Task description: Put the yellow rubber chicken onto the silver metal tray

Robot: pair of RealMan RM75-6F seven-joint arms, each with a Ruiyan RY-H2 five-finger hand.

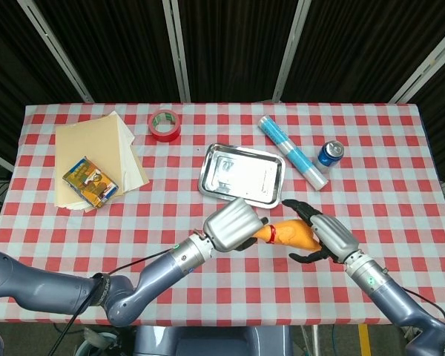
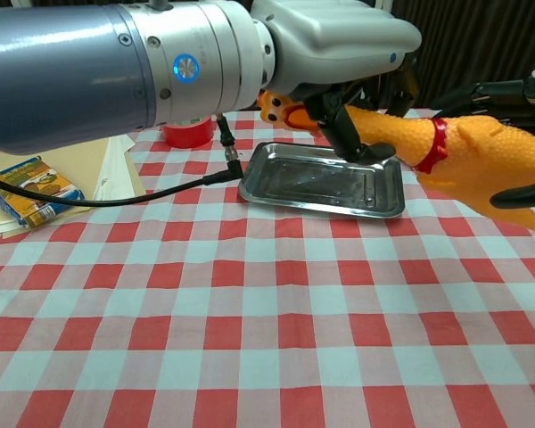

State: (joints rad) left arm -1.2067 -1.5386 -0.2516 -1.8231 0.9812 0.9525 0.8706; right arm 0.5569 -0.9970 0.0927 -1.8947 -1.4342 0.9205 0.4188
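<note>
The yellow rubber chicken with its red collar hangs in the air over the table's front middle, in front of the silver metal tray. My left hand grips it by the neck and head end. My right hand has its fingers spread around the chicken's rear body, some above and the thumb below. In the chest view the chicken stretches to the right from my left hand. There the right hand's fingers stay a little above the body. The tray lies bare.
Behind the tray to the left lies a red tape roll; to the tray's right are a blue-and-white tube and a blue can. At the left, beige paper sheets carry a colourful packet. A black cable hangs from my left forearm.
</note>
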